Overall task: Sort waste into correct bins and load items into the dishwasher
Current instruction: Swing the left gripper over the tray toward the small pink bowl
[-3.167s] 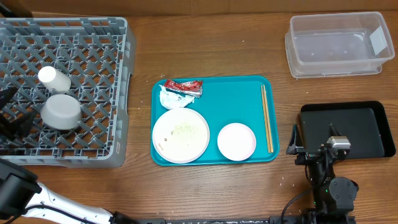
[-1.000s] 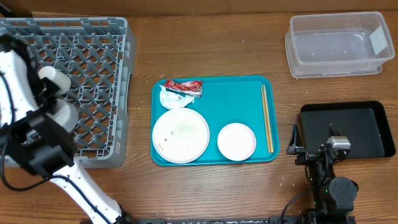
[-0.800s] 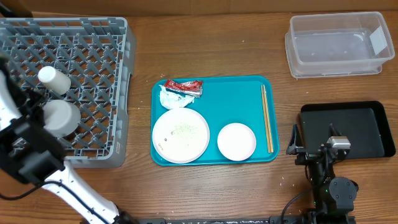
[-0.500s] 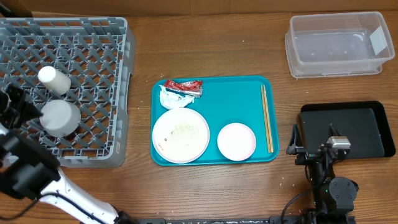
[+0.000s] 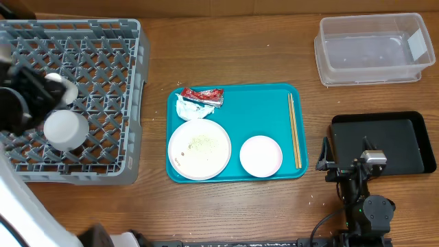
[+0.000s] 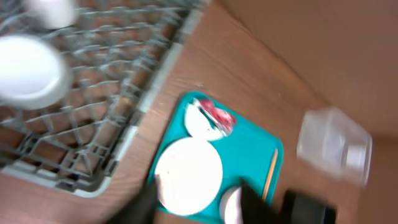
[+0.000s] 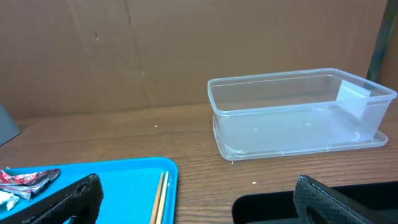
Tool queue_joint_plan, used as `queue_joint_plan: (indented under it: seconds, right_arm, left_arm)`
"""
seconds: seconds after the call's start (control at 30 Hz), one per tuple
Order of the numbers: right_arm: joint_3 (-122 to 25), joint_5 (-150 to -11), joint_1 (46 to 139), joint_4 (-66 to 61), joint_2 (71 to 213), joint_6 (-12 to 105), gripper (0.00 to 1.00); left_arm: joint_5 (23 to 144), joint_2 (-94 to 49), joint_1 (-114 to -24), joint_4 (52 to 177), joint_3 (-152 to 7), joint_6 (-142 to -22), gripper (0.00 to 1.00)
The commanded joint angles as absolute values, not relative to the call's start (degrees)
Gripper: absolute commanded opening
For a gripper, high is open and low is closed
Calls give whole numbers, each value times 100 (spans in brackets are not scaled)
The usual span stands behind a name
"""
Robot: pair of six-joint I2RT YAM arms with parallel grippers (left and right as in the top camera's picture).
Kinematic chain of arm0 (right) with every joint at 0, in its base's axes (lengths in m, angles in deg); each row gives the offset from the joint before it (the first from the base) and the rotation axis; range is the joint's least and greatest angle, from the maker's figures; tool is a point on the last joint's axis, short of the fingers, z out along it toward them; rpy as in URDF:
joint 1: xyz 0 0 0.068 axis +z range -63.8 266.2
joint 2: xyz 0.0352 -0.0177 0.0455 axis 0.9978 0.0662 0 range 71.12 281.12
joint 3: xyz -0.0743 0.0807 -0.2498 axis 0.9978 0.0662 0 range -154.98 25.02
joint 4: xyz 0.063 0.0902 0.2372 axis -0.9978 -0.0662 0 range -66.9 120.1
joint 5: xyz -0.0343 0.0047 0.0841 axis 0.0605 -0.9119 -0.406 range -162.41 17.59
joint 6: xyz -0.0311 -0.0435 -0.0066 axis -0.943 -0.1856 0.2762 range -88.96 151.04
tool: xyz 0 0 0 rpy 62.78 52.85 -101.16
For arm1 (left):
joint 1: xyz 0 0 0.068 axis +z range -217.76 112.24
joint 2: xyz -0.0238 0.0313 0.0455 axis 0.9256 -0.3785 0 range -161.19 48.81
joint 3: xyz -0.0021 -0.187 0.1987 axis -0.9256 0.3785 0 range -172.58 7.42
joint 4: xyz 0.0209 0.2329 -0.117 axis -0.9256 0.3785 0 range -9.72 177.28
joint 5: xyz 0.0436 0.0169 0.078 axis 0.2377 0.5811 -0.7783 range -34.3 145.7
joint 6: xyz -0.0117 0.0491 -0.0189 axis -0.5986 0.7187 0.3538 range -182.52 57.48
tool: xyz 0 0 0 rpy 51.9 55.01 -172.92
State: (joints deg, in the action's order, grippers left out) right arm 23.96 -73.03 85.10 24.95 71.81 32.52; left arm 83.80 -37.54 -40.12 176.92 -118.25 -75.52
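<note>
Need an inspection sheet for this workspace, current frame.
Surface: wooden table.
Job's things: white cup and grey bowl in dish rack; plate with crumbs, pink dish, chopsticks, napkin, sauce packet on teal tray; clear tub and black tray empty.
Clutter: nothing seen.
Grippers: left gripper open, blurred; right gripper open, beside black tray.
Cables: dark cable near front right edge.
Surroundings: brown cardboard wall behind.

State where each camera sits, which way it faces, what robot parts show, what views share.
Overhead: above table, facing straight down on dish rack, teal tray, clear tub, black tray; left arm at left, right arm bottom right.
Left wrist: raised, blurred, tilted down across rack toward teal tray; left end effector at bottom.
Right wrist: low, level, facing clear tub; right end effector at bottom.
All share teal tray, clear tub, chopsticks.
</note>
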Motion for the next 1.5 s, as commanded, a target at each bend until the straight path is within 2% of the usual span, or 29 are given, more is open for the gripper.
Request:
queue_joint_plan:
  seconds: [0.0, 0.03, 0.1, 0.13, 0.3, 0.47, 0.83, 0.93, 1.0, 1.23, 1.47]
  right_arm:
    - [2455, -7253, 8486, 2523, 7128, 3250, 100]
    - [2455, -7253, 8484, 2523, 7128, 3250, 100]
    - [2455, -7253, 8486, 2523, 7128, 3250, 100]
    - [2455, -7253, 8486, 2523, 7128, 3250, 100]
    - [2455, -7253, 8486, 2523, 7128, 3250, 100]
    - [2455, -7253, 8484, 2523, 7128, 3250, 100]
    - [2455, -7253, 8486, 2523, 7128, 3250, 100]
    - [2455, -7253, 8486, 2523, 7128, 3250, 100]
    - [2455, -7253, 8486, 2523, 7128, 3250, 100]
    - [2455, -7253, 8484, 2523, 7128, 3250, 100]
    - [2455, -7253, 8486, 2523, 7128, 3250, 100]
  left_arm:
    - [8181, -3343, -4980, 17710, -11460, -7161, 61]
    - [8177, -3244, -5310, 17710, -11344, -7150, 61]
    - [8070, -3107, -6007, 17710, -11092, -7152, 70]
    - [8017, -3080, -6283, 17710, -10983, -7152, 71]
    - [7947, -3118, -7306, 17625, -10441, -7152, 72]
    - [7958, -3133, -7828, 17402, -9908, -7152, 69]
    - [7624, -3115, -7968, 17577, -9729, -7147, 67]
    - [7488, -3115, -7968, 17679, -9726, -7145, 59]
    - [7407, -3115, -7968, 17710, -9726, -7150, 57]
    - [7414, -3083, -7968, 17710, -9729, -7172, 63]
    - [7416, -3083, -7968, 17710, -9729, -7169, 65]
